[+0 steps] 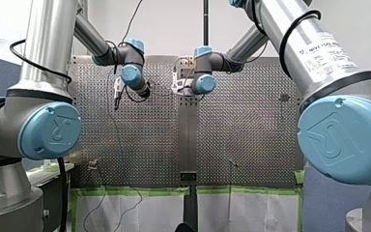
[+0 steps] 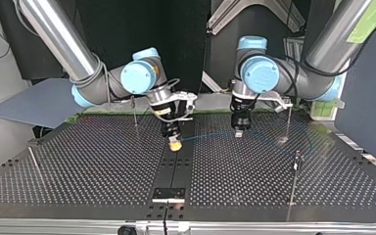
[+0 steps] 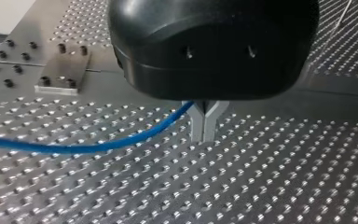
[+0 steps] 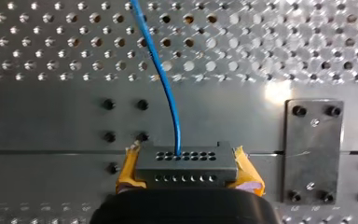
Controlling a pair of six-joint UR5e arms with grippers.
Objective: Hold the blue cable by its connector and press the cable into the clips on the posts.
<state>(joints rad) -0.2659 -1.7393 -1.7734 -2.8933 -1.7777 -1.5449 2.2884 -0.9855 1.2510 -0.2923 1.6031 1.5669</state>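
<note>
Our right gripper [image 4: 186,173] clamps the connector [image 4: 186,161], our left gripper [image 3: 204,126] pinches the blue cable [image 3: 121,142] low over the table [image 3: 261,186] (seemingly in no clip [image 2: 298,155] yet), so next we must steer the span onto a post [image 2: 293,188].

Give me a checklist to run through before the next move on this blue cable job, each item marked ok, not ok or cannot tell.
1. Connector grip: the dark perforated connector block sits between the yellow pads of my right gripper: ok.
2. Cable grip: the metal fingers of my left gripper are closed on the thin blue cable: ok.
3. Span between the grippers: one line in the top view, no loop or knot: ok.
4. Grippers apart from each other in the top view: ok.
5. Cable seated in a clip on the thin metal posts: clips too small to see: cannot tell.
</note>
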